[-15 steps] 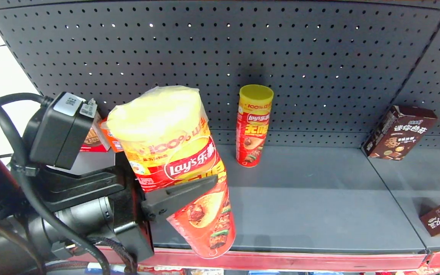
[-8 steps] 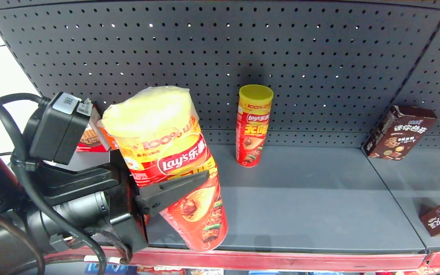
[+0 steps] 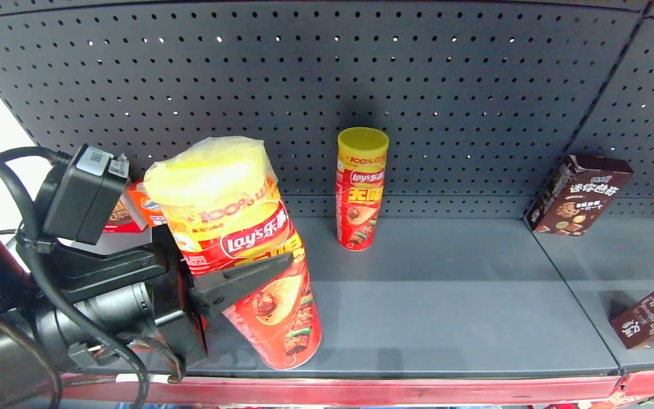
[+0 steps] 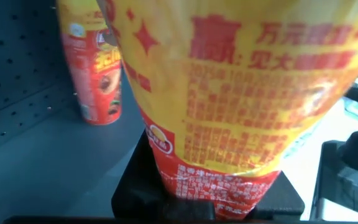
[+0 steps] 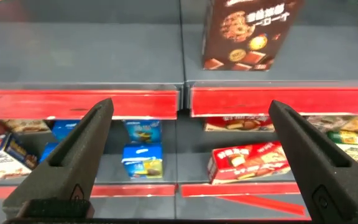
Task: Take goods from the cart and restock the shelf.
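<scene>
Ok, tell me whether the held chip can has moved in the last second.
Yes. The held chip can shifted left, away from the standing can, and its base no longer overlaps the shelf's red front edge.
</scene>
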### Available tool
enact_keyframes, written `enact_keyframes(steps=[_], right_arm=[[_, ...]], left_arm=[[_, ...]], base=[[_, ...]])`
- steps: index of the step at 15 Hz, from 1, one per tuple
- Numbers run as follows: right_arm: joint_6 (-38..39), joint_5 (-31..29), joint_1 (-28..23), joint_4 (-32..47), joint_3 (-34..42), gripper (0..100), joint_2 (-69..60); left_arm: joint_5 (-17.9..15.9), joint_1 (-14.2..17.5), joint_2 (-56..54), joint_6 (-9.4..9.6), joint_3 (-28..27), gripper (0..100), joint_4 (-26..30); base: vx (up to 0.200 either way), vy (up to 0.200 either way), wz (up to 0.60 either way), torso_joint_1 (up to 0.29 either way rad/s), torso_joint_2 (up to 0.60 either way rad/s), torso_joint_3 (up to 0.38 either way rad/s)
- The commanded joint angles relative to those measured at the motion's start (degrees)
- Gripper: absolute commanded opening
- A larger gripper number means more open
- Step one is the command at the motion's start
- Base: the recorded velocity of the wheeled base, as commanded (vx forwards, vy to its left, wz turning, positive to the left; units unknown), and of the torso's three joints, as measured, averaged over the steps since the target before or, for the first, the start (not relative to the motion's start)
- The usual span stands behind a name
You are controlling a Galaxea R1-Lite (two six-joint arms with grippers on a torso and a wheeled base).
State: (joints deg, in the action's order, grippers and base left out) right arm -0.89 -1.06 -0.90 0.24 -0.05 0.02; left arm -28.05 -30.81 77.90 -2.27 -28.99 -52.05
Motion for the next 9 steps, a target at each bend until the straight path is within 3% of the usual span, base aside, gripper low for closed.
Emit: enact_keyframes(steps=[1,2,3,9], right_arm=[[-0.08,0.27,0.02,0.02,-0.39,100,0.5],[0.98,2.91,0.9,0.11,-14.28,100,10.87],[3.35,3.87,1.17,-0.51,-22.63,100,23.27],[1.68,6.86,10.75,-2.0,-33.96,100,42.95]], left_arm=[[0.01,1.1,-0.03,-0.02,0.07,0,0.02],[-0.51,1.98,-0.03,-0.02,-0.1,0,0.02],[-0.95,2.15,-0.03,-0.02,0.16,0,0.02],[-1.3,3.21,-0.03,-0.02,1.04,0,-0.77]], base=[[0.0,0.0,0.0,0.0,0.0,0.0],[0.0,0.0,0.0,0.0,0.0,0.0],[0.0,0.0,0.0,0.0,0.0,0.0],[0.0,0.0,0.0,0.0,0.0,0.0]])
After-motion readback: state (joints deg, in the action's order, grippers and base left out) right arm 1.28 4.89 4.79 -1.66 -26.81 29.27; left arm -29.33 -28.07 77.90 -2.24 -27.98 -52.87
